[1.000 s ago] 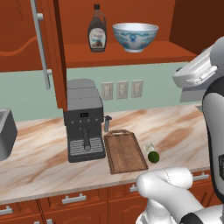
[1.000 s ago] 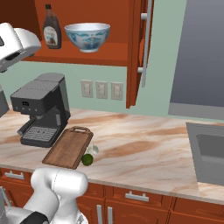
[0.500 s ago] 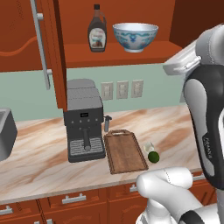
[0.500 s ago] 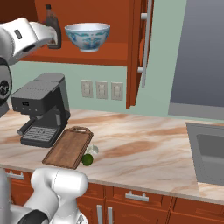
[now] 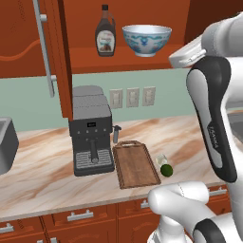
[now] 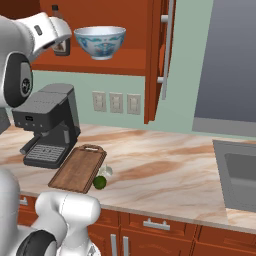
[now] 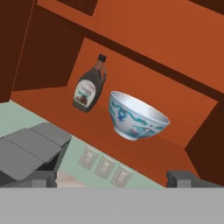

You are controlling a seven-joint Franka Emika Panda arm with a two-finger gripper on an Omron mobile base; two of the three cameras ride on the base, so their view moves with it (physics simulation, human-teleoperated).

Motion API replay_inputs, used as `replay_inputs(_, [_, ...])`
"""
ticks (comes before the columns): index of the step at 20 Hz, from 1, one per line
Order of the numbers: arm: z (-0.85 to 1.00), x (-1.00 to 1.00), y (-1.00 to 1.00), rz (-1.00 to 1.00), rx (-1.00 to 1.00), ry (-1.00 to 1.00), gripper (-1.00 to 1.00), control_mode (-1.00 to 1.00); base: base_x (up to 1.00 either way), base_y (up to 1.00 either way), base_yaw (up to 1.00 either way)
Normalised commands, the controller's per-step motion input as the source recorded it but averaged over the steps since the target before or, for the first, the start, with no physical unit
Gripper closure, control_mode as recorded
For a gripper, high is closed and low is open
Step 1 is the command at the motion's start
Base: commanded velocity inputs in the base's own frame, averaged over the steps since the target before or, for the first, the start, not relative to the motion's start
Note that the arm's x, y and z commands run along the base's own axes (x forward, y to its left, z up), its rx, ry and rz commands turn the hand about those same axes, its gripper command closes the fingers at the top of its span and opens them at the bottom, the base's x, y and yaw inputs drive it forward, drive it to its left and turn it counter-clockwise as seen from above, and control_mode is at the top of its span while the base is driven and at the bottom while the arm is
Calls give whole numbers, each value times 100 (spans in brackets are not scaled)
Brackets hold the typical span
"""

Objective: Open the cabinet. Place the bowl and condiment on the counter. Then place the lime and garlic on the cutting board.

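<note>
The cabinet [image 5: 50, 61] stands open, both doors swung out. On its shelf sit the dark condiment bottle [image 5: 105, 32] and, to its right, the white-and-blue bowl [image 5: 146, 40]. The hand view faces both: the condiment [image 7: 89, 85] on the left, the bowl [image 7: 135, 116] in the middle. My gripper [image 7: 113, 180] is open and holds nothing, a short way in front of the shelf. From the right base view, my hand [image 6: 50, 31] partly covers the condiment beside the bowl [image 6: 100, 42]. On the counter [image 5: 42, 175] lies the cutting board [image 5: 136, 163], bare. The lime [image 5: 166, 170] and garlic [image 5: 162, 159] rest just off its right edge.
A black coffee machine [image 5: 90, 130] stands on the counter left of the board, under the shelf. The right cabinet door with its bar handle [image 6: 167, 45] juts out. A sink [image 6: 240, 175] lies at the counter's right end. Wall outlets [image 6: 116, 102] sit behind the board.
My arm has swung up and in toward the open cabinet shelf, bringing the hand closer to the bottle and bowl. The gripper stays open. Nothing on the shelf or counter has moved.
</note>
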Motion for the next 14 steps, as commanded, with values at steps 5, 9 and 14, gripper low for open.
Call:
replay_inputs(5, [9, 24, -1, 0, 0, 0, -100, -100, 0, 0, 0])
replay_inputs(9, [0, 1, 0, 0, 0, 0, -100, -100, 0, 0, 0])
replay_inputs(14, [0, 9, 0, 0, -3, 3, -100, -100, 0, 0, 0])
